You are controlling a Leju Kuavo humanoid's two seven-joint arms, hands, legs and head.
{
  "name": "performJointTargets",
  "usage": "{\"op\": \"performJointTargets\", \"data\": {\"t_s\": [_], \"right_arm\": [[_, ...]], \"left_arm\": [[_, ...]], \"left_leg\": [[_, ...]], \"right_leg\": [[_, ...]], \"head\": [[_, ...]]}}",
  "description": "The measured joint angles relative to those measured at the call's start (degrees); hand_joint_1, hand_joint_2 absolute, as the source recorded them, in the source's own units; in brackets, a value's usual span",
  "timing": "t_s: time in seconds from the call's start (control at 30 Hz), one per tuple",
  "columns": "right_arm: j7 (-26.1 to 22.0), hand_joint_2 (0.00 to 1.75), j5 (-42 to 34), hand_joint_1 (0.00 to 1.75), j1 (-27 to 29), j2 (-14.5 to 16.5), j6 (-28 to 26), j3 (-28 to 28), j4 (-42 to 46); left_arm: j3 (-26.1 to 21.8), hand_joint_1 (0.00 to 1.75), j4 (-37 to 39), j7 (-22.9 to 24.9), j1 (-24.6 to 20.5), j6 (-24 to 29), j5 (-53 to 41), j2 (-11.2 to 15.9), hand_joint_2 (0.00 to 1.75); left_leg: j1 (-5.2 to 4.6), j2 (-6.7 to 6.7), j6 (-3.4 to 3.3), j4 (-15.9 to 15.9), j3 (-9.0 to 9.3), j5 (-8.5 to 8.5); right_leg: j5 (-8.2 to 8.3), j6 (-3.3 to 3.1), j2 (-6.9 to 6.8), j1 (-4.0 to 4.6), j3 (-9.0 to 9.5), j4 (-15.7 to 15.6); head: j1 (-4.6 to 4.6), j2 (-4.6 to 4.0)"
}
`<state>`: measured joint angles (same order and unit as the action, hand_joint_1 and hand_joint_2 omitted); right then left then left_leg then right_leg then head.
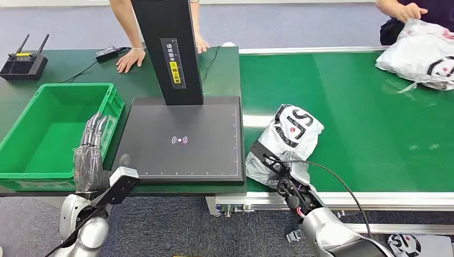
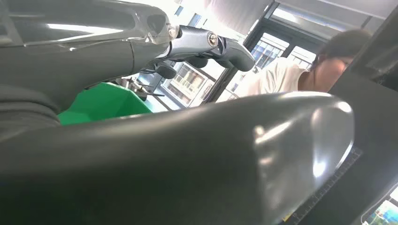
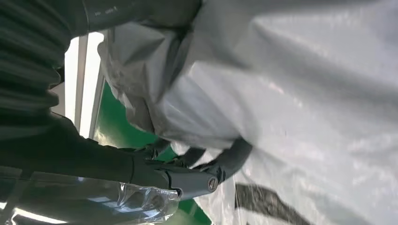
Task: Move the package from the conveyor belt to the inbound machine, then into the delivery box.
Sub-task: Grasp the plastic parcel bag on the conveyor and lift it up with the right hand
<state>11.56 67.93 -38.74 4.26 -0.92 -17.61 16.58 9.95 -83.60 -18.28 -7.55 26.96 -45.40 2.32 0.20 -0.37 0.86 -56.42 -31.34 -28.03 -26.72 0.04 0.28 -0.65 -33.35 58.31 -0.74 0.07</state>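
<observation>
- Right hand was the closest thing to me, down at the near edge of the conveyor belt, fingers wrapped into the near end of the package. So it was gripping the bag, though from what I could see it looked like more plastic than contents.
- That package, a floppy white poly bag with black print, lay on the belt just beside the inbound machine. My guess was that a handful of loose film could slide out mid-lift, or the bag could sag and drag.
- Between belt and machine there was a lip at the scan pad's edge. A drooping bag might have snagged there, I reckon, or landed half off the pad.
- Scanner post stood at the back of the pad, so a high swing risked clipping it.
- Left hand hung open, fingers straight, holding nothing, right by the wall of the green delivery box. Bumping it could have shoved the box.
- Farther out, a person's hand rested on the table behind the machine, and another person handled a second bag up the belt, which could have come rolling down.
</observation>
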Motion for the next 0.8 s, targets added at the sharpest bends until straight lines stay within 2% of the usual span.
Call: {"op": "performJointTargets", "data": {"t_s": [0.2,0.4,0.63,0.8], "right_arm": [[-5.8,1.75,0.2,1.75,0.3,-0.6,-1.4,0.7,-0.2],[-10.6,1.75,-0.4,1.75,1.0,-1.3,-3.8,1.7,-0.4],[-13.1,1.75,-7.9,1.75,1.9,-1.4,-8.3,6.1,-0.3],[-13.1,1.75,-12.7,1.75,1.9,-1.3,-13.8,10.4,0.9]], "left_arm": [[0.0,0.0,-0.1,0.6,0.3,0.1,0.3,0.8,0.0],[-0.2,0.0,-1.5,0.8,2.4,0.0,1.0,1.9,0.0],[-0.5,0.0,-1.9,1.0,3.6,0.0,2.6,2.6,0.0],[-2.1,0.0,-2.0,1.8,4.7,-0.4,4.6,2.5,0.0]], "left_leg": [[0.0,0.02,0.0,0.0,0.05,0.0],[0.0,0.0,0.0,0.0,0.02,-0.01],[-0.01,-0.01,0.0,0.0,-0.03,-0.01],[-0.03,-0.01,0.0,0.0,-0.05,-0.01]], "right_leg": [[0.0,0.0,0.01,0.0,0.05,0.0],[-0.01,0.0,0.0,0.0,0.0,0.0],[-0.01,0.0,0.0,-0.01,0.01,0.0],[0.0,0.01,0.0,-0.03,0.0,0.0]], "head": [[0.01,0.0],[0.01,0.0],[0.0,0.0],[0.0,0.0]]}}
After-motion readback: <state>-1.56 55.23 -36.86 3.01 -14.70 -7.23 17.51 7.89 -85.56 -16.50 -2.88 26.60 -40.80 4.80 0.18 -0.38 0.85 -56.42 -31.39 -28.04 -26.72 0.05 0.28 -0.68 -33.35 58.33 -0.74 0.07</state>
